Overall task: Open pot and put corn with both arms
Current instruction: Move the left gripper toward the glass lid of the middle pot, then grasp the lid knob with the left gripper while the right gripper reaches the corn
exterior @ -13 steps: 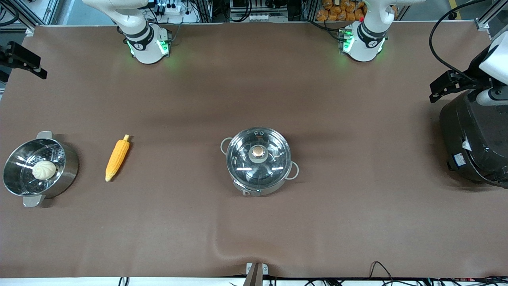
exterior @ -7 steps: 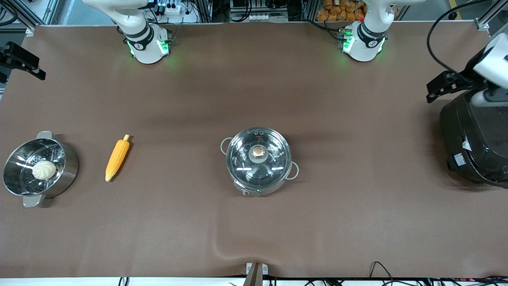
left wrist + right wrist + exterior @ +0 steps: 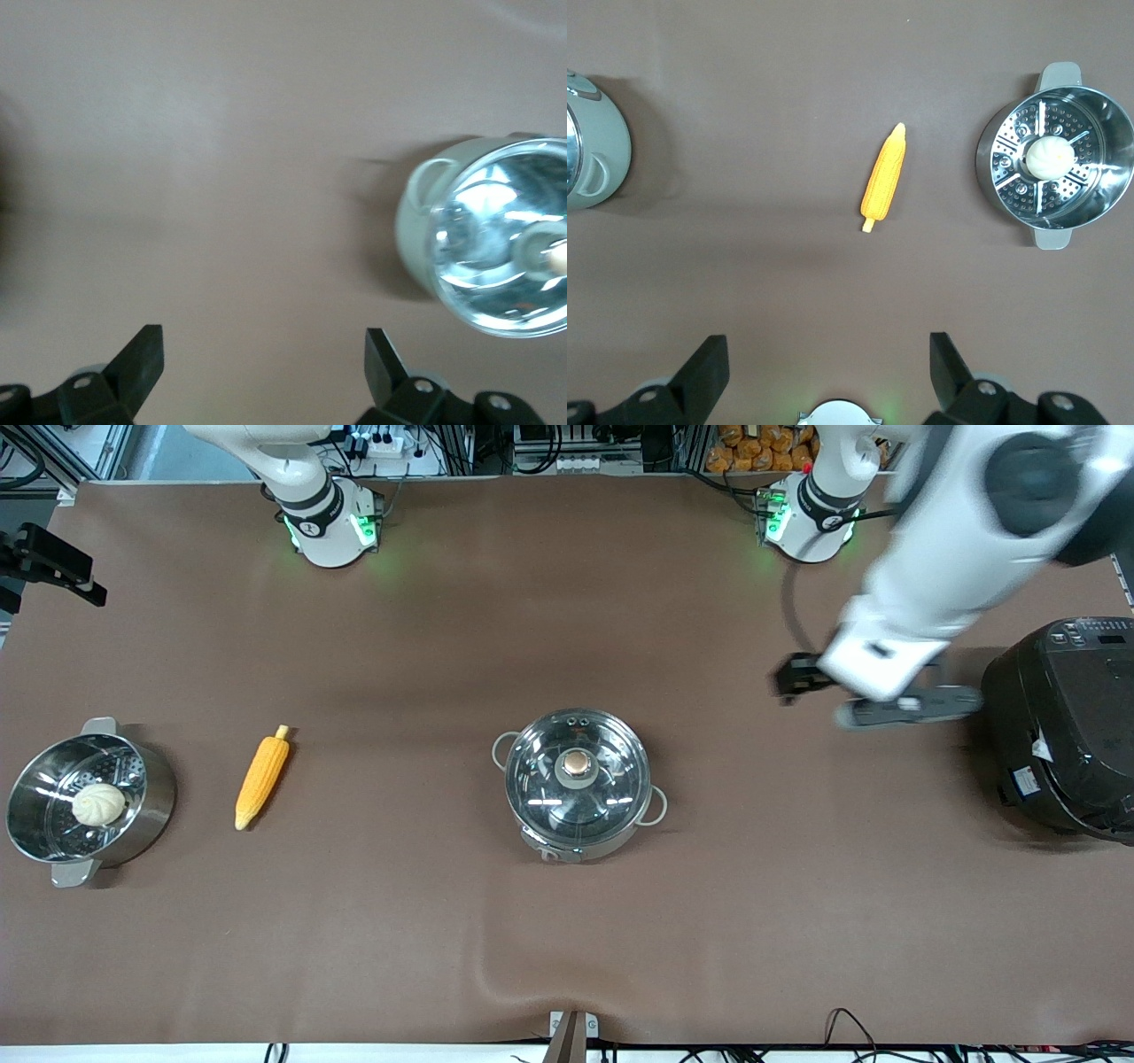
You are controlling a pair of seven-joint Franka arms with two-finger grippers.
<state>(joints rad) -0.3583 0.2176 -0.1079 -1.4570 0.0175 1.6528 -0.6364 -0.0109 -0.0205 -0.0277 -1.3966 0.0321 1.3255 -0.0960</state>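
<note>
The left arm (image 3: 939,584) is motion-blurred in the front view, its claw (image 3: 802,677) too smeared to read. The rice cooker (image 3: 1063,726) is cut by the frame edge. In the left wrist view the pot (image 3: 487,239) is blurred and cropped.

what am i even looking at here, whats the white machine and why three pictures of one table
These are two white robot arms bolted along one edge of a brown table. The big picture looks down from a high camera facing them; the other two come from cameras on each arm's wrist.

The left gripper hangs over bare table between the lidded pot and the black rice cooker, jaws open, holding nothing. The right gripper is high up at the left edge of the big picture, jaws open and empty too.

On the table the corn lies between the lidded pot and a steamer pot with a bun in it. The pot's glass lid is still on.
</note>
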